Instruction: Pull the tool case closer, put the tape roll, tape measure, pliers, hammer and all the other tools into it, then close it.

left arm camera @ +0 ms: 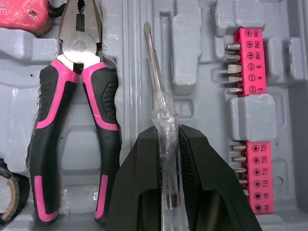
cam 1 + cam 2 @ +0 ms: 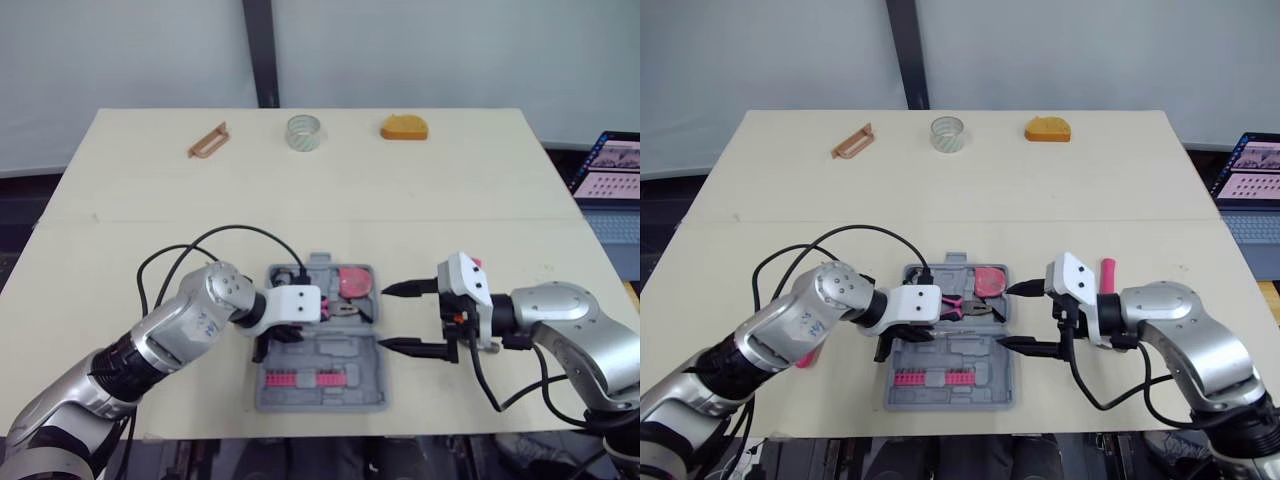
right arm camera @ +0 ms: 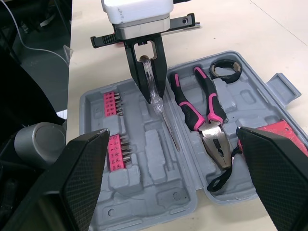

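We are clamping our left gripper (image 1: 163, 132) on the clear-handled screwdriver (image 1: 156, 82) over the open tool case (image 2: 300, 395) near us, beside the pliers (image 1: 76, 45) lying in it, while our right gripper (image 2: 384, 318) is hovering spread wide just right of the case, and the clear glass cup (image 2: 304, 132) is sitting at the table's far edge.

Open grey tool case (image 3: 154, 159), pliers (image 3: 213, 131) and tape measure (image 3: 276, 132) inside (screwdriver (image 1: 156, 82) over middle)

Even, soft light; edges perhaps blurred
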Available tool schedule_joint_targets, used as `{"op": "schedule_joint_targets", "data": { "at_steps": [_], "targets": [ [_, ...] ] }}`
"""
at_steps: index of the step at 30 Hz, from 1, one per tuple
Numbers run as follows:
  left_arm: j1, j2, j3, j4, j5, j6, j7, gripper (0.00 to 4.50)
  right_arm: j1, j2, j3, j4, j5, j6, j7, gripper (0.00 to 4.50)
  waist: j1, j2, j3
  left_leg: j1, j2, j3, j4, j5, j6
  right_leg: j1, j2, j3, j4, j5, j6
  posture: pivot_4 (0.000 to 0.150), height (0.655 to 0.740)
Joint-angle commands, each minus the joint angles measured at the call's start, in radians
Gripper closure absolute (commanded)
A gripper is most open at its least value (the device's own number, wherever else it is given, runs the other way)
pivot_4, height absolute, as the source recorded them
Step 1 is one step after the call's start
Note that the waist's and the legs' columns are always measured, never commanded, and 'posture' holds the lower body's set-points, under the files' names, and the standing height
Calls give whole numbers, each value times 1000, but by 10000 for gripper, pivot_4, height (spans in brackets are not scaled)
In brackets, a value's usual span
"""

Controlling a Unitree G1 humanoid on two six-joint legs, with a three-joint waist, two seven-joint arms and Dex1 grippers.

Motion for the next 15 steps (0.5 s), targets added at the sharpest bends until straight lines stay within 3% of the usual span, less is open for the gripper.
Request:
{"op": "schedule_joint_targets", "data": {
  "at_steps": [1, 15],
  "targets": [
    [-9, -4, -6, -32, 18, -42, -5, 44348, 2, -18, -30, -43, 22, 5, -5, 0, 0, 0, 0, 0, 0, 0, 0, 0, 0, 0, 0, 0, 0, 0, 0, 1500, 7400],
    [-17, -31, -18, -1, 32, -80, -28, 44348, 32, -38, -48, -64, 34, 11, -4, 0, 0, 0, 0, -2, 0, -2, 3, 0, 0, 0, 0, -1, 1, 0, 0, 1500, 7400]
  ]
}}
